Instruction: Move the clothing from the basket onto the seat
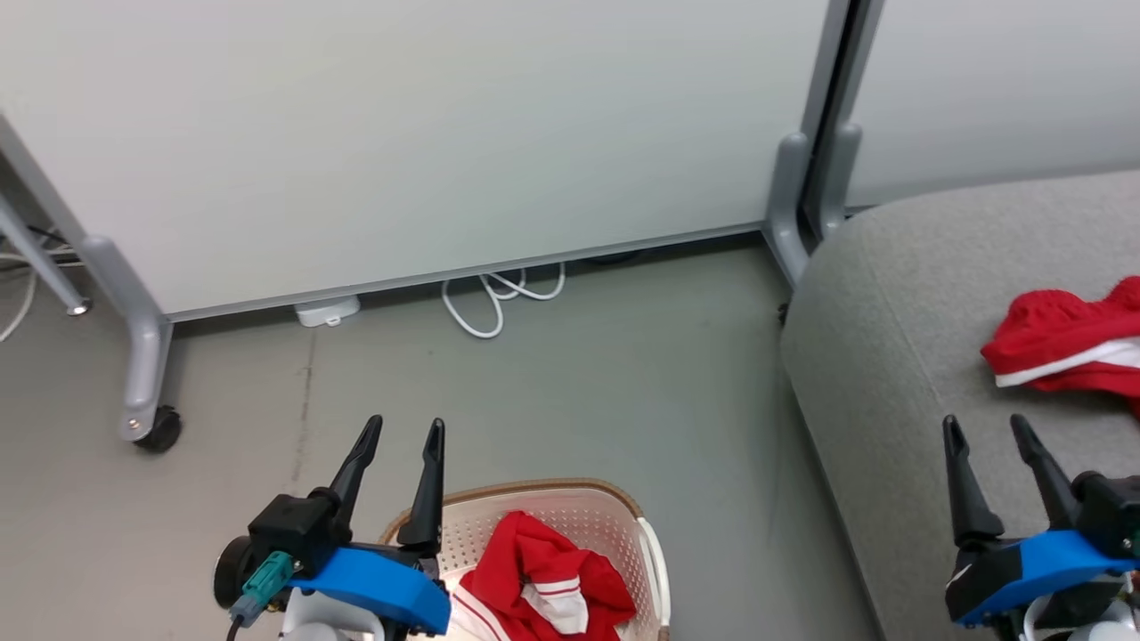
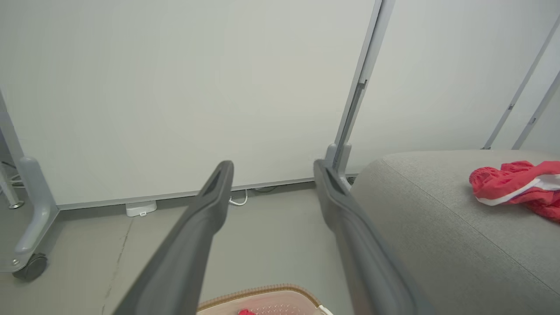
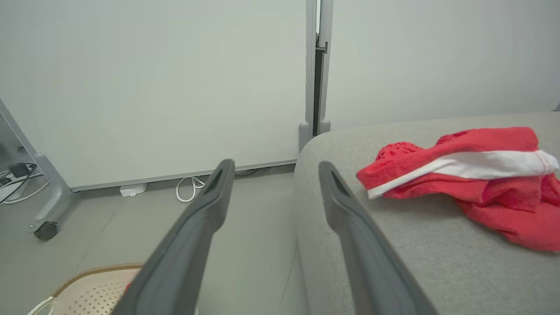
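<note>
One red garment with white trim [image 1: 543, 579] lies crumpled in the cream-white basket [image 1: 614, 512] at the bottom of the head view. A second red garment with a white stripe [image 1: 1069, 343] [image 3: 472, 175] [image 2: 520, 186] rests on the grey seat [image 1: 899, 356] at the right. My left gripper [image 1: 405, 436] hangs open just above the basket's left rim, holding nothing. My right gripper [image 1: 984, 432] is open over the seat's front part, short of the garment there, with nothing between its fingers.
White partition panels on grey legs with castors [image 1: 160, 427] stand behind. A white cable [image 1: 494, 303] and a small white adapter [image 1: 325, 312] lie on the grey floor at the panel's foot. Bare floor [image 1: 623, 401] lies between basket and seat.
</note>
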{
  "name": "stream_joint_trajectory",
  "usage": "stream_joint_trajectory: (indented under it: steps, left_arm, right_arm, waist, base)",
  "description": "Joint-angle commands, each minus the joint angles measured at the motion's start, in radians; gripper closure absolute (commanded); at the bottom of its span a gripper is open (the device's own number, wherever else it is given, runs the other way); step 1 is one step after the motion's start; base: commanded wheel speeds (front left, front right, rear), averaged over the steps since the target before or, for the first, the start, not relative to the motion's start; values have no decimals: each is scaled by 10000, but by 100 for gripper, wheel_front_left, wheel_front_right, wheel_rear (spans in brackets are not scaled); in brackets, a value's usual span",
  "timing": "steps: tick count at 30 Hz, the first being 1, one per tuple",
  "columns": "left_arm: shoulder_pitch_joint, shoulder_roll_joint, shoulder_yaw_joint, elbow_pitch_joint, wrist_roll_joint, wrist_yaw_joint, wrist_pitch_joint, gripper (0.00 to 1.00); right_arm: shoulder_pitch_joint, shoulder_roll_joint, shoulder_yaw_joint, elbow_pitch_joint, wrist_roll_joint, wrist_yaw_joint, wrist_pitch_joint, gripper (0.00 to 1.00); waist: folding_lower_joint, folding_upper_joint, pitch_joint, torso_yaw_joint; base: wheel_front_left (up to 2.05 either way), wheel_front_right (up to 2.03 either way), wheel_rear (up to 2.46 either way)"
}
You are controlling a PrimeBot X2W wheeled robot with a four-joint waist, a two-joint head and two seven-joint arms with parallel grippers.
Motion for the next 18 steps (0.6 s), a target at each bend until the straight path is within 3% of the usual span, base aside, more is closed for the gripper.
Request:
stream_joint_trajectory:
  steps: [1, 8, 18]
  left_arm:
    - [91, 7, 113, 30, 44, -25, -25, 0]
    - [290, -6, 562, 150, 116, -28, -27, 0]
    - [530, -64, 1115, 239, 207, -30, -26, 0]
  right_arm:
    - [207, 82, 26, -185, -34, 1, 42, 0]
    - [1000, 608, 238, -1315, -110, 1, 398, 0]
    - [1264, 835, 376, -1839, -283, 1, 610, 0]
  waist:
    - [3, -1, -177, 272]
    - [3, -1, -220, 774]
    - [3, -1, -304, 1104]
  base:
    - [0, 0, 0]
    - [0, 0, 0]
    - [0, 0, 0]
